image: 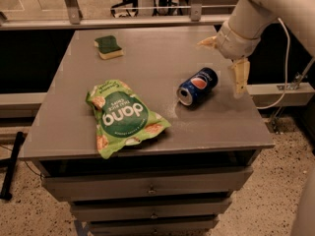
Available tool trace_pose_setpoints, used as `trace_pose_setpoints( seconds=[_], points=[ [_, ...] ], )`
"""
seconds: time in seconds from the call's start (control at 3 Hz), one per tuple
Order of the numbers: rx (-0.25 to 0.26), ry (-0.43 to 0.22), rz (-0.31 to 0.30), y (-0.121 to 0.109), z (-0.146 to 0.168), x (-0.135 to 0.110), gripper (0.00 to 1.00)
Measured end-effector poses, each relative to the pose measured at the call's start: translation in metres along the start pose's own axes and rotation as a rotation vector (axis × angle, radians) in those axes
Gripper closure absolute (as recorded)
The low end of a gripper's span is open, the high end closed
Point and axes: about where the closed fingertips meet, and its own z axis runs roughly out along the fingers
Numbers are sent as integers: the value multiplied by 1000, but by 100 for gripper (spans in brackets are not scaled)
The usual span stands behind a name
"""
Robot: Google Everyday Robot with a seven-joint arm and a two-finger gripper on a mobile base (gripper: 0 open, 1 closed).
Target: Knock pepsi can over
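Note:
The pepsi can (198, 85) is dark blue with a silver top and a round logo. It lies on its side on the grey table (147, 53), right of centre, with its top pointing toward the front left. My gripper (225, 58) hangs above the table's right edge, up and to the right of the can and clear of it. Its two tan fingers (239, 74) are spread wide with nothing between them.
A green chip bag (121, 116) lies flat at the front left of the table. A green and yellow sponge (108, 46) sits at the back left. The table's right edge is just under my gripper. Drawers run below the front edge.

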Motion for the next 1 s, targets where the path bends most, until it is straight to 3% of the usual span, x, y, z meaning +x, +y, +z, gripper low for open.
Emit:
trace_pose_setpoints(
  seconds=[0.33,0.67,1.0],
  points=[
    [122,-40,232,-1,-15,35,0],
    [276,-157,500,3,-32,57,0],
    [336,-199,622,-2,-41,65,0]
  ],
)
